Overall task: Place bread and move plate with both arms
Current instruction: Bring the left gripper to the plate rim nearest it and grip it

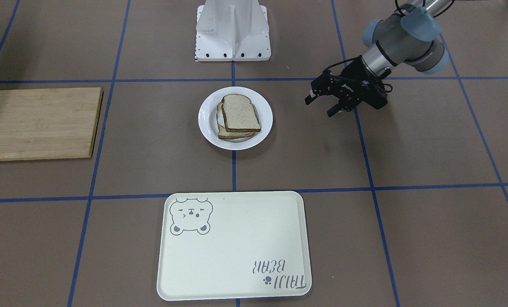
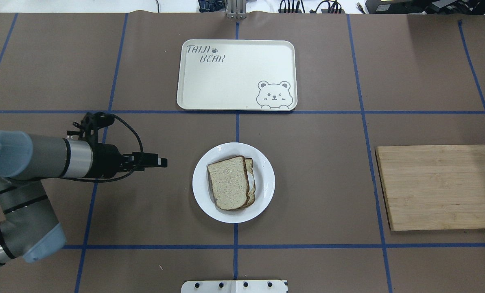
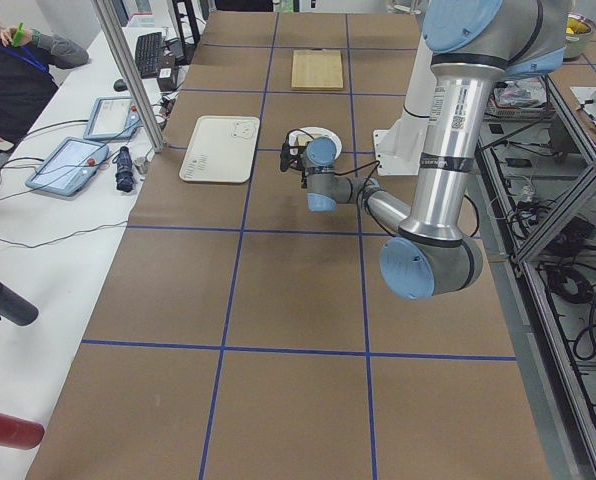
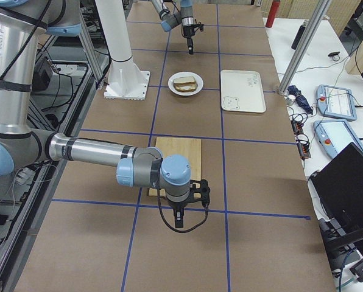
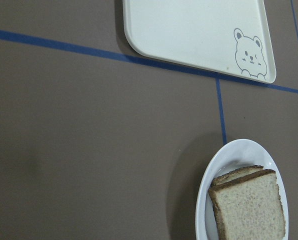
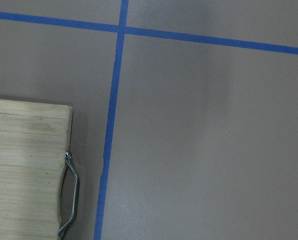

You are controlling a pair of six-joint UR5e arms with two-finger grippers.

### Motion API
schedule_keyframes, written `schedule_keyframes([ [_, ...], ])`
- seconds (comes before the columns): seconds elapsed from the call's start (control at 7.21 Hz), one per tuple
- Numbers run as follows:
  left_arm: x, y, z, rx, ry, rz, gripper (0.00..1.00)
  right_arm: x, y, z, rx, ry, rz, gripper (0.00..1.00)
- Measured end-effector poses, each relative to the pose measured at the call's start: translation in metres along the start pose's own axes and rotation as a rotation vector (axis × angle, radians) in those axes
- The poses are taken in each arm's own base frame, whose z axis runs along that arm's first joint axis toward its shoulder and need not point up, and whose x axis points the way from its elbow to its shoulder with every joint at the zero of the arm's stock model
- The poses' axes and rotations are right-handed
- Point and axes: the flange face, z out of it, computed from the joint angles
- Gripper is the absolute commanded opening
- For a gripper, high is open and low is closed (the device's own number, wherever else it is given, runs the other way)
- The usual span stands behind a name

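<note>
Bread (image 2: 227, 182) is found laid on the plate (image 2: 265, 185), stacked slightly askew over a second slice (image 2: 249, 162). The plate is parked mid-table (image 2: 328, 183), short of the tray (image 2: 234, 81). So the placing is judged done.

The left gripper (image 1: 319, 107) is held beside the plate, on the robot's left, with nothing touched. Its fingers (image 1: 331, 112) are spread apart and nothing is carried between them. The right gripper (image 4: 177, 218) is caught only in the side view, hung low near the wooden cutting board (image 2: 438, 187), well apart from the plate. Its fingers are wide apart.

What is left, then, is the plate move with both arms. It is judged not yet begun, since neither gripper is at the rim. The tray may be taken as a likely destination, though that is not stated.

Writing now: "TAIJI BEAR" is printed in grey on the tray with a small paw mark, and a winking bear is drawn in the opposite corner. Lettering on the left gripper's body is too small to be read.
</note>
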Motion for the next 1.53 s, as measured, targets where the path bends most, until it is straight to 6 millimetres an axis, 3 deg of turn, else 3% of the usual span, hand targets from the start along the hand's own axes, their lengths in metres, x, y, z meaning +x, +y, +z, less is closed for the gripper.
schedule_keyframes([
  [0.14, 0.007, 0.017, 0.023, 0.004, 0.029, -0.036, 0.63, 0.0, -0.001, 0.0, 0.001, 0.0, 0.0, 1.0],
  [0.28, 0.011, 0.028, 0.041, 0.012, 0.058, -0.07, 0.62, -0.001, -0.001, -0.001, 0.001, 0.001, 0.001, 1.0],
  [0.42, 0.012, 0.033, 0.053, 0.016, 0.069, -0.088, 0.55, -0.001, -0.002, -0.001, 0.002, 0.001, 0.002, 1.0],
  [0.97, 0.01, 0.036, 0.076, 0.012, 0.101, -0.094, 0.48, -0.001, -0.003, -0.002, 0.003, 0.002, 0.005, 1.0],
  [1.25, 0.002, 0.044, 0.085, 0.001, 0.141, -0.087, 0.37, -0.001, -0.005, -0.002, 0.004, 0.004, 0.005, 1.0],
  [1.53, 0.001, 0.049, 0.088, -0.007, 0.155, -0.085, 0.35, -0.002, -0.007, -0.003, 0.007, 0.005, 0.003, 1.0],
])
